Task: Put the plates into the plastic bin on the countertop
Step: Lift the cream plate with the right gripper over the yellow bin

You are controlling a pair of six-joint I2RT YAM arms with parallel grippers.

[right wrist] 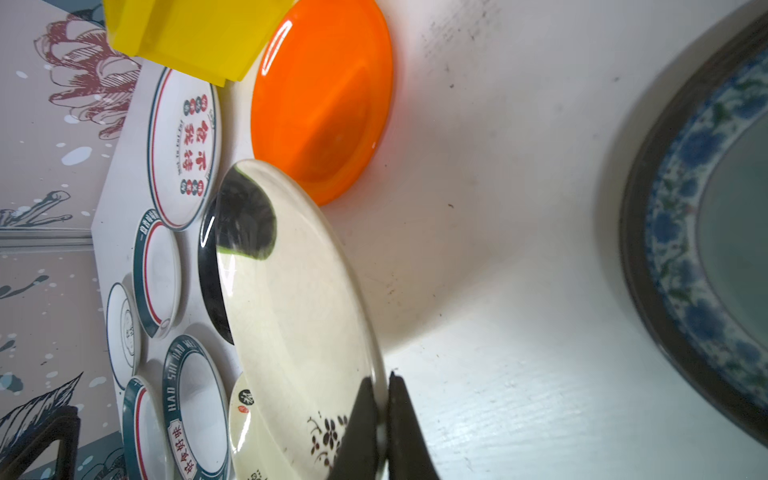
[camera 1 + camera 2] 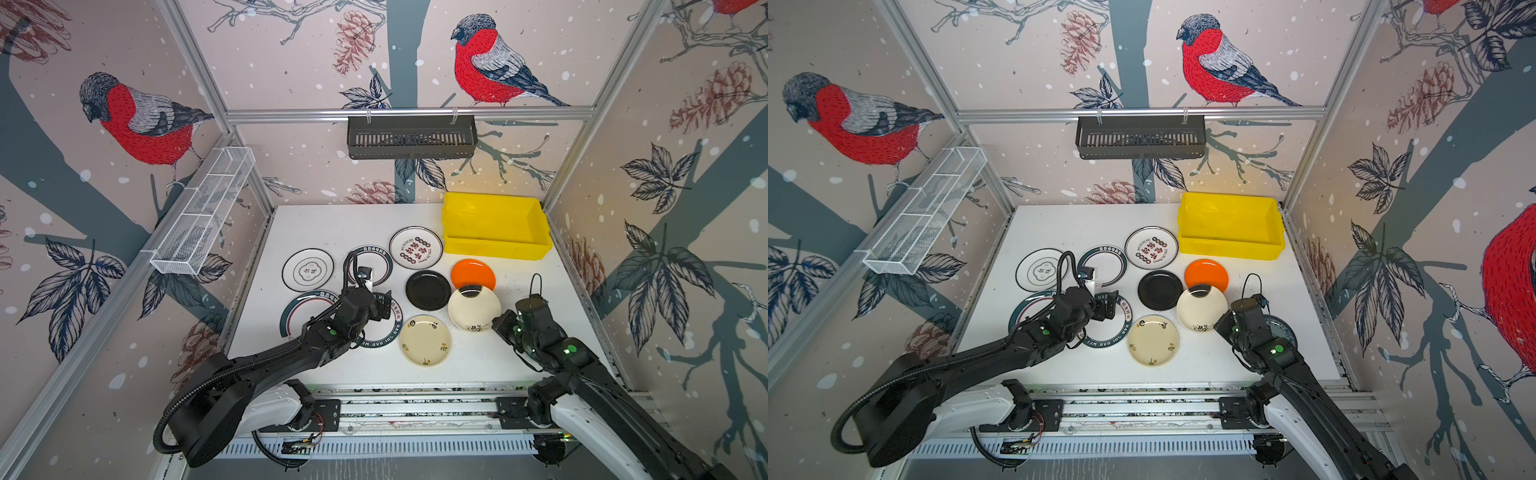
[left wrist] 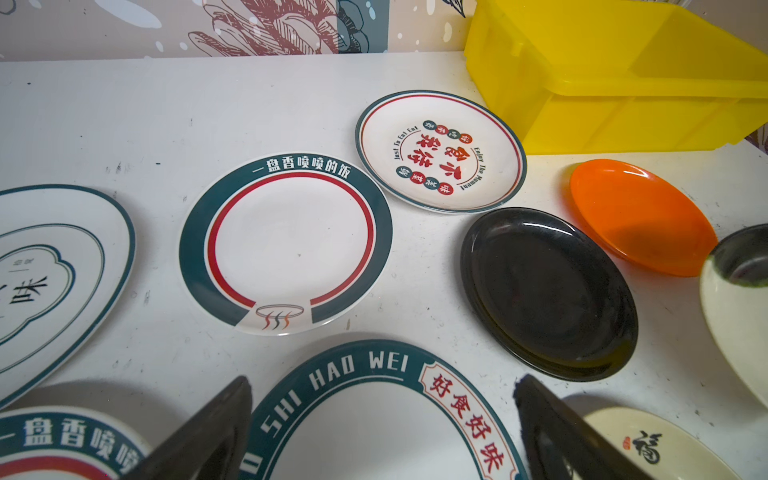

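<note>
- Bin point(image 2: 494, 249): smooth yellow plastic, slightly translucent, soft sheen.
- Orange plate point(image 1: 324, 95): high gloss, plastic-looking, sharp white highlights.
- Black plate point(image 3: 548, 291): glossy, with mirror-like reflections.
- Cream plate point(image 1: 299, 299): smooth, glazed look, shiny.
- Countertop point(image 2: 332, 224): matt white, faintly speckled and scuffed.
- Basket point(image 2: 411, 139): matt black, slotted, plastic-looking.
- Tray point(image 2: 199, 216): fine white wire mesh, metal.
- Rails point(image 2: 407, 113): bare aluminium, brushed, dull shine.

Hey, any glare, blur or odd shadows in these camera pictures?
Right wrist view: a white glare streak on the orange plate, the blue-patterned plate at the edge is blurred, and the cream plate shadows the countertop. Left wrist view: the left pincer shows as dark, fuzzy wedges. Both top views: sharp, evenly lit, the yellow bin glowing brightly.
</note>
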